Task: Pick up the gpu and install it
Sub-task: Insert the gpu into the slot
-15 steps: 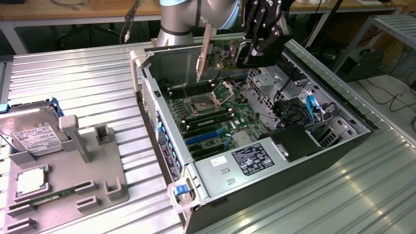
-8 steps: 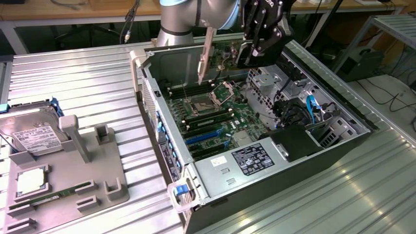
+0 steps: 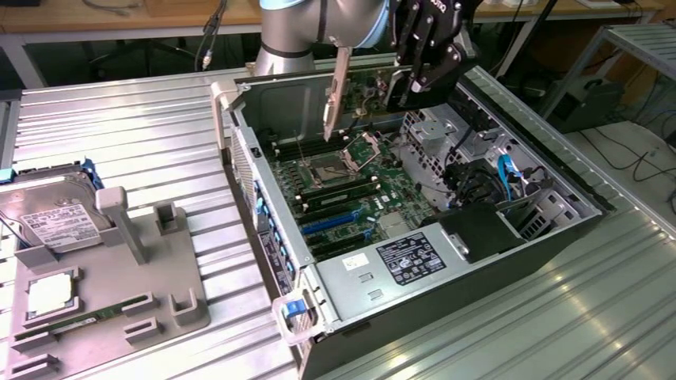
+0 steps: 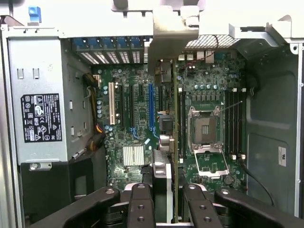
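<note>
My gripper [image 3: 423, 67] is shut on the gpu [image 3: 396, 83] and holds it on edge above the far end of the open computer case [image 3: 264, 237]. The card's silver end bracket [image 3: 339, 91] hangs toward the exterior view's left. In the wrist view the gpu [image 4: 174, 142] appears edge-on between my black fingers [image 4: 140, 204]. Its bracket [image 4: 168, 35] points toward the case's rear slot openings. My gripper [image 4: 168, 211] is over the motherboard [image 4: 137, 95], and the card's edge runs between the blue slot [image 4: 151, 107] and the processor socket [image 4: 204, 128].
A grey power supply [image 3: 407, 257] with a black label fills the case's near end, with blue cables [image 3: 507, 178] on the exterior view's right. On the left, a grey fixture [image 3: 116, 277] carries a silver hard drive [image 3: 53, 222] and a memory stick [image 3: 79, 323].
</note>
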`<state>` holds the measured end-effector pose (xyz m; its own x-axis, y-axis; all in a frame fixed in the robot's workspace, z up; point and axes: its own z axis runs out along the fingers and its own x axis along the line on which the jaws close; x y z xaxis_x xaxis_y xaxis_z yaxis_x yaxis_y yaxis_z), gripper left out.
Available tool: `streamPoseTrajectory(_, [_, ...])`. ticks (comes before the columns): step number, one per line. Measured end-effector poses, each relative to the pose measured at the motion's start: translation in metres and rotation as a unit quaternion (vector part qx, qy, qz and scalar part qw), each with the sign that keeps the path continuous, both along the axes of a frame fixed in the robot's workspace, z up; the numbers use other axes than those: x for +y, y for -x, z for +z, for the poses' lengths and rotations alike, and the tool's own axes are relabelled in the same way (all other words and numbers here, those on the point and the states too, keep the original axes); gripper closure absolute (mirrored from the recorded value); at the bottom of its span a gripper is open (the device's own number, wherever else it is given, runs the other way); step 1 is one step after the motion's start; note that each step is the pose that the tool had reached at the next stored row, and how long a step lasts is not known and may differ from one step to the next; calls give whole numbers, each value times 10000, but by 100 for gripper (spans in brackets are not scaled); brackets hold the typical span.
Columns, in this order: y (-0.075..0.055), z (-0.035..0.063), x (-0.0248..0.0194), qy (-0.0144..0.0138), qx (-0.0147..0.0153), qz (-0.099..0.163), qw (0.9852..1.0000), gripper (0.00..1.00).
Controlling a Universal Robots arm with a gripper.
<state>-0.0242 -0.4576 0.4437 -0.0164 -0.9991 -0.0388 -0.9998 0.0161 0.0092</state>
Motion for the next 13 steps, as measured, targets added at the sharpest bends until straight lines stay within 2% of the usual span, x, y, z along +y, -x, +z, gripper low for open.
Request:
streamPoseTrajectory(1, [1, -4, -2, -1, -10, 33, 10000, 72])
streamPoseTrajectory(3, [6, -8, -7, 0, -56, 60, 10000, 72])
streamPoseTrajectory(6, [17, -24, -7, 1, -105, 74, 9999, 72])
streamPoseTrajectory(13, [67, -152, 6, 7, -107, -5, 9999, 72])
